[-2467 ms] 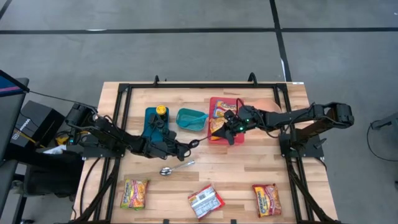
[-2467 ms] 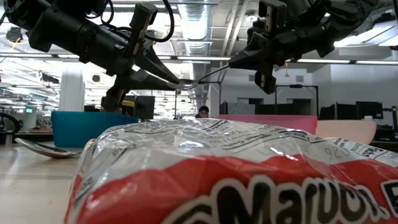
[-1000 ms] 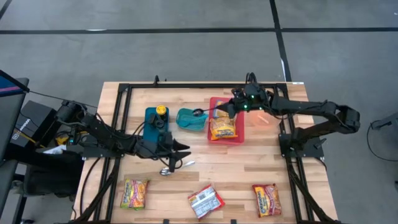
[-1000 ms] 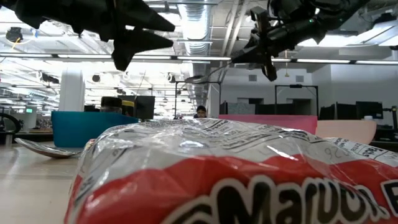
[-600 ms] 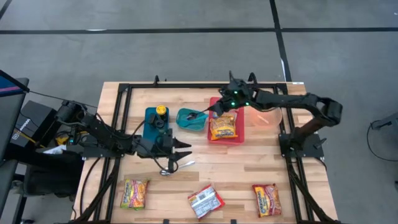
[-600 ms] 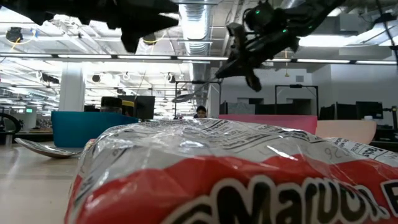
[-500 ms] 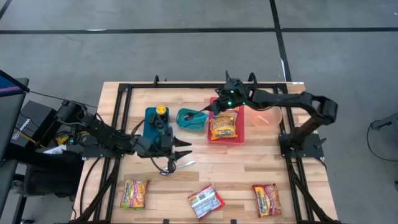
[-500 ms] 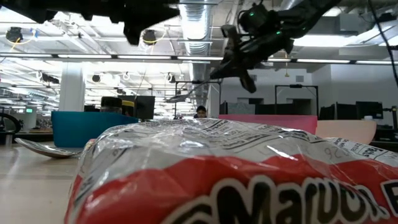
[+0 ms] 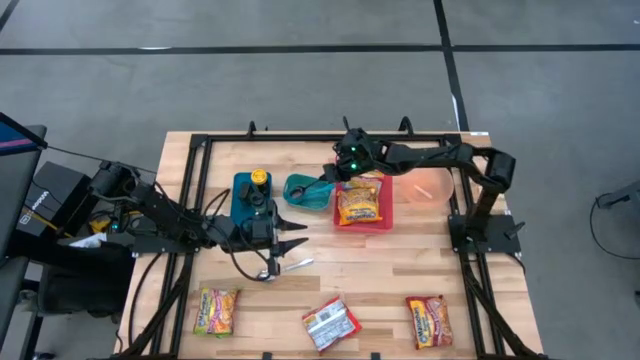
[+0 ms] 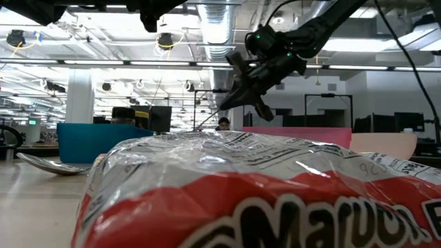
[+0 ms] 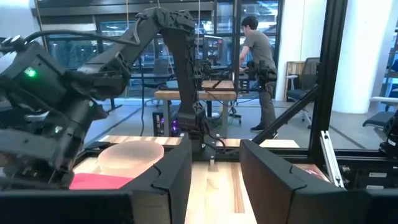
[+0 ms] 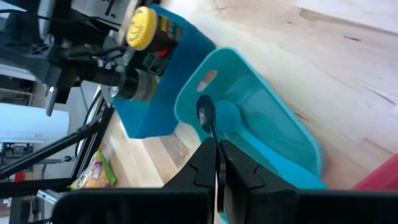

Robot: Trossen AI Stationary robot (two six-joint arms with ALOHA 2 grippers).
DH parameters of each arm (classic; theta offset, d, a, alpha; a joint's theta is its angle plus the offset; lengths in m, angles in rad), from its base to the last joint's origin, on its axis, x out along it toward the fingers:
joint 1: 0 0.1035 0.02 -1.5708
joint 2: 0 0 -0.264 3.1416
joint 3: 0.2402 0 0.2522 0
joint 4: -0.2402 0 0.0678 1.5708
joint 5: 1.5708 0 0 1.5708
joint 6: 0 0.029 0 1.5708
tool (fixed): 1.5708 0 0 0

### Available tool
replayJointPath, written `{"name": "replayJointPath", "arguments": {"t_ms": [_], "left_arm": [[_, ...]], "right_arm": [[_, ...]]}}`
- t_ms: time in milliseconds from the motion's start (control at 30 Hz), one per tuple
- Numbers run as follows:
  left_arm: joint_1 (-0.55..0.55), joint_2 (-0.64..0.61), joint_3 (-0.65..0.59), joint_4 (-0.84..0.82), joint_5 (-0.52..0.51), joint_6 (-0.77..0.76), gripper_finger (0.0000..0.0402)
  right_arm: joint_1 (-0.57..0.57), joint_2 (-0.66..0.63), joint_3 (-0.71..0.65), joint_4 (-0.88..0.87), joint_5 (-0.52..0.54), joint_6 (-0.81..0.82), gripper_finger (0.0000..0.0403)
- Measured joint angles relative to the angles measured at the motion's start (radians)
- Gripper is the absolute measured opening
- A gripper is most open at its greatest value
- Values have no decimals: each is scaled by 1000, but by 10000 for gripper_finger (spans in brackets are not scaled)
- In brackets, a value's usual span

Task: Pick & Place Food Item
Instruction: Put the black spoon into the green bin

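Bright overhead lighting; near noodle packet (image 10: 227, 200) blurred.

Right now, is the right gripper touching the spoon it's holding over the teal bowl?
Touching. The right wrist view shows the right gripper clamped on the spoon handle above the teal bowl.

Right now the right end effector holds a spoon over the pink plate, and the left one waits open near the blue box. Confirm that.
Wrong in one respect: the right end effector holds the spoon over the teal bowl, not the pink plate; the right wrist view shows this. The left end effector does wait open near the blue box.
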Motion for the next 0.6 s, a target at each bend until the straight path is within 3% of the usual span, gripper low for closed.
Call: {"name": "replayJointPath", "arguments": {"t_ms": [600], "left_arm": [[0, 0, 0, 21, 0, -1, 131]], "right_arm": [[28, 41, 8, -13, 129, 79, 3]]}}
